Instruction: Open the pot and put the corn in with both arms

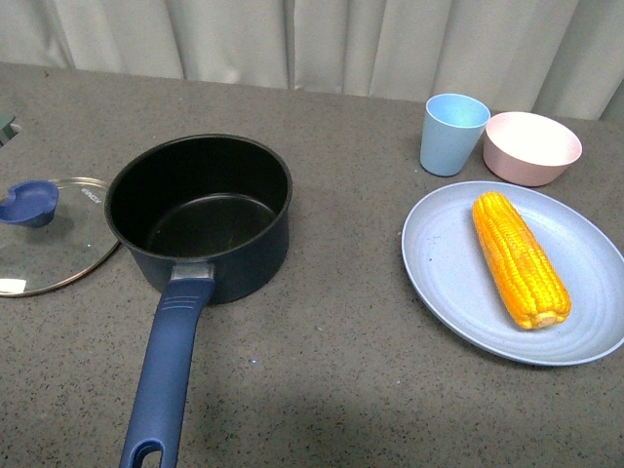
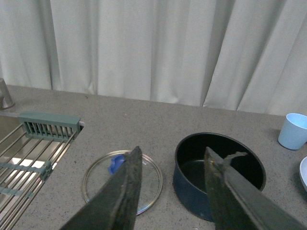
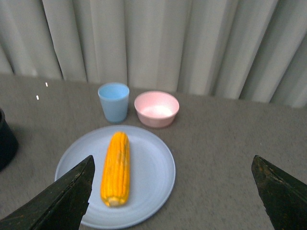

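Note:
The navy pot [image 1: 200, 214] stands open and empty at centre left, its long blue handle [image 1: 166, 375] pointing toward me. Its glass lid [image 1: 44, 239] with the blue knob [image 1: 29, 202] lies flat on the counter to the pot's left. The corn [image 1: 519, 256] lies on a light blue plate [image 1: 448, 263] at the right. Neither arm shows in the front view. My left gripper [image 2: 171, 158] is open and empty, above and short of the lid [image 2: 144, 179] and pot [image 2: 220, 170]. My right gripper [image 3: 173, 172] is wide open and empty, held off from the corn [image 3: 116, 166].
A light blue cup [image 1: 452, 132] and a pink bowl [image 1: 531, 146] stand behind the plate, near the curtain. In the left wrist view a sink with a wire rack [image 2: 29, 160] and a green holder [image 2: 48, 125] lies to the left of the lid.

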{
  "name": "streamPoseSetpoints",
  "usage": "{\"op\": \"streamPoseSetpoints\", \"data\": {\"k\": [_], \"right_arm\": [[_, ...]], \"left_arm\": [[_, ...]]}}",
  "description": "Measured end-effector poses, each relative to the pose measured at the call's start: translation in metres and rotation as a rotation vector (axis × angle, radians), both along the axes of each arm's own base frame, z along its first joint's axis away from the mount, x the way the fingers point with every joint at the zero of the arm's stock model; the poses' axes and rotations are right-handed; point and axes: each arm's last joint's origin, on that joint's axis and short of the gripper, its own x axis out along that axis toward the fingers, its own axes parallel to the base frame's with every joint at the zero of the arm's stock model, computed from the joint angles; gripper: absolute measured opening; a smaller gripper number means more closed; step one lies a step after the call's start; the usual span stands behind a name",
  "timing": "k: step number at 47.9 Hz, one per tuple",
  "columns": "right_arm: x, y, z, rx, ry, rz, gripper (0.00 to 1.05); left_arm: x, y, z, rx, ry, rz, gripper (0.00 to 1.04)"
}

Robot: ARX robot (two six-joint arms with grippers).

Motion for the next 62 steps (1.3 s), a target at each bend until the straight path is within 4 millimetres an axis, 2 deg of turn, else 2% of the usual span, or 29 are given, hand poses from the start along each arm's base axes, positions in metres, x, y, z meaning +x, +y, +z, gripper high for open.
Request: {"op": "streamPoseSetpoints", "data": {"k": [5,10,13,16,22,32,37,48,53,62], "right_arm": [[0.023,0.005,0.008,-0.013,0.103,0.025,0.96],[0.066,0.011,0.012,0.009,0.206,0.043,0.96],[0.093,0.014,0.003,0.016,0.326,0.026,0.96],[0.12,0.018,-0.014,0.032,0.479,0.004,0.96],[0.152,0.026,-0.035,0.061,0.648,-0.011,0.96],[0.199,0.042,-0.059,0.111,0.783,-0.043,0.96],[0.217,0.052,-0.069,0.127,0.828,-0.044,0.96],[0.238,0.063,-0.084,0.106,0.907,-0.056,0.95],[0.241,0.065,-0.087,0.097,0.923,-0.061,0.82],[0.242,0.068,-0.095,0.106,0.965,-0.068,0.48]], "left_arm": [[0.0,0.0,0.0,0.0,0.0,0.0,0.64],[0.0,0.0,0.0,0.0,0.0,0.0,0.87],[0.0,0.0,0.0,0.0,-0.001,0.0,0.99],[0.0,0.0,0.0,0.002,-0.001,0.0,0.98],[0.0,0.0,0.0,0.002,-0.001,0.0,0.98],[0.0,0.0,0.0,0.002,-0.001,0.0,0.98],[0.0,0.0,0.0,0.002,-0.001,0.0,0.98],[0.0,0.0,0.0,0.002,-0.001,0.0,0.98],[0.0,0.0,0.0,0.002,-0.001,0.0,0.98],[0.0,0.0,0.0,0.002,-0.001,0.0,0.98]]}}
